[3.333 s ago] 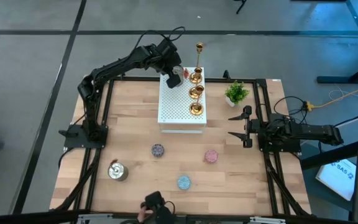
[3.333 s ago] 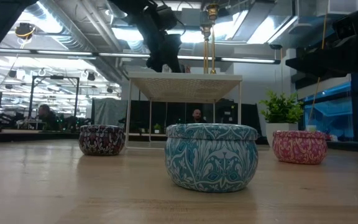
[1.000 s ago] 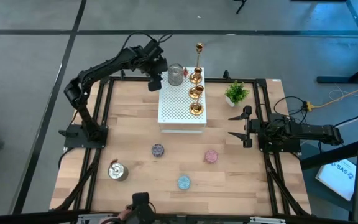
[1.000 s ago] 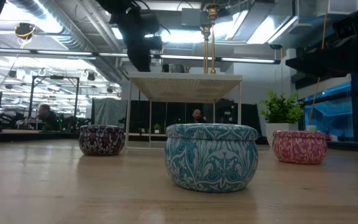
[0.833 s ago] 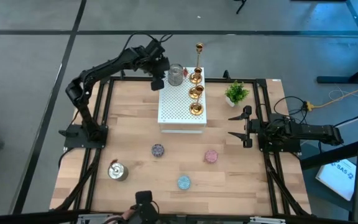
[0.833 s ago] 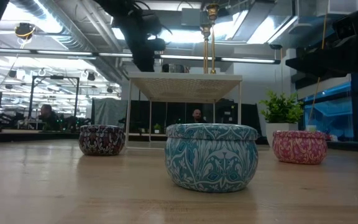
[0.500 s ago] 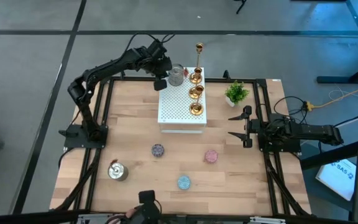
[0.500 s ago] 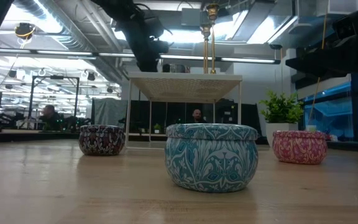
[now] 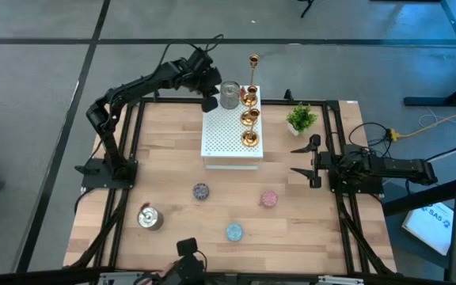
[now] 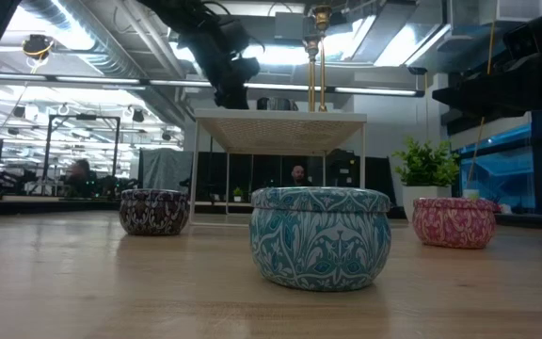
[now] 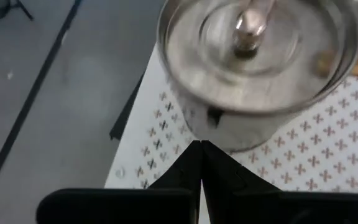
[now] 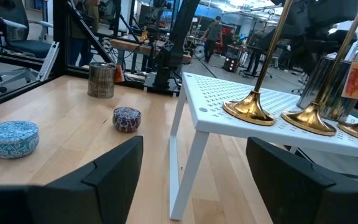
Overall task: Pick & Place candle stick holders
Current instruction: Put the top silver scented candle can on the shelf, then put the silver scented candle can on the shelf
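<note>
Nearest the front edge of the pale wooden table (image 9: 172, 158) sits a round teal patterned tin (image 9: 234, 232), with a shiny silver cylindrical cup (image 9: 150, 217) to its left. A little farther in lie a dark purple patterned tin (image 9: 201, 191) and a pink patterned tin (image 9: 269, 198), all well apart from one another.

The right gripper (image 9: 303, 161) hovers well above the right side of the table, its arm stretched level and pointing inward; its jaws stand wide with nothing between them.

Beyond the tins stands a white perforated metal stand on legs. Along its right side, front to back, three tall thin shiny gold candle stick holders (image 9: 248, 117) stand in a row. A small green potted plant (image 9: 301, 119) stands just to the right of the stand.

At the stand's far left corner stands a silvery cylindrical cup with a knob inside (image 11: 253, 68). The left arm reaches up and over from its base, elbow raised, and the left gripper (image 9: 209, 101) hangs just beside this cup at the stand's edge, its fingers (image 11: 194, 180) pressed together, gripping nothing, tips pointing at the cup's wall.
</note>
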You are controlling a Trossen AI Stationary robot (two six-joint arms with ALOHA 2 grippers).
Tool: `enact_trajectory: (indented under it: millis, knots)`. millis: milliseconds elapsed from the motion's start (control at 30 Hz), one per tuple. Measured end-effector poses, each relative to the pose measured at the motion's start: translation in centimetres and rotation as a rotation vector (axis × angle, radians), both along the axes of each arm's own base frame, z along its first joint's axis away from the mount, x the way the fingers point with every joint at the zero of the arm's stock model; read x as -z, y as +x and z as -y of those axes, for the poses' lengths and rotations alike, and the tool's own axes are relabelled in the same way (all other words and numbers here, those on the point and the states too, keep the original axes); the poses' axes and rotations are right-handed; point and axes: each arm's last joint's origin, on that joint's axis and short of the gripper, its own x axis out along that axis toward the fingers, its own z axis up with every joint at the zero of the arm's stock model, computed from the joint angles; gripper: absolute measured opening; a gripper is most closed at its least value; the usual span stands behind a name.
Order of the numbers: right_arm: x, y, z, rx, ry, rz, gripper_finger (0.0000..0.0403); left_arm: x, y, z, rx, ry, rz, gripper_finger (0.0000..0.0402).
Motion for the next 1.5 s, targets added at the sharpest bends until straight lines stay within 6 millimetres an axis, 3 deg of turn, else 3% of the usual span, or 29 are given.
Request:
enact_trajectory:
  millis: [200, 333, 667, 833, 1167, 1333, 1500]
  knots:
    - [0.0, 0.0, 0.0, 0.0, 0.0, 0.0, 0.0291, 0.9, -0.8, 1.1, 0.018, -0.145, -0.099, 0.0003]
    - [0.0, 0.0, 0.0, 0.0, 0.0, 0.0, 0.0291, 1.0, 0.1, 2.6, 0.133, -0.197, -0.078, 0.0002]
    - [0.0, 0.0, 0.0, 0.0, 0.0, 0.0, 0.0291, -0.1, 3.5, 4.7, 0.24, 0.016, 0.019, 0.0003]
    - [0.0, 0.0, 0.0, 0.0, 0.0, 0.0, 0.0291, -0.3, 3.6, 4.3, 0.152, 0.124, -0.023, 0.0002]
    - [0.0, 0.0, 0.0, 0.0, 0.0, 0.0, 0.0291, -0.4, 4.0, 4.8, 0.177, 0.119, 0.009, 0.0003]
    - [0.0, 0.0, 0.0, 0.0, 0.0, 0.0, 0.0291, -0.4, 4.2, 7.3, 0.227, 0.066, -0.053, 0.0002]
    - [0.0, 0.0, 0.0, 0.0, 0.0, 0.0, 0.0291, -1.3, 3.7, 12.0, 0.253, 0.049, -0.175, 0.0001]
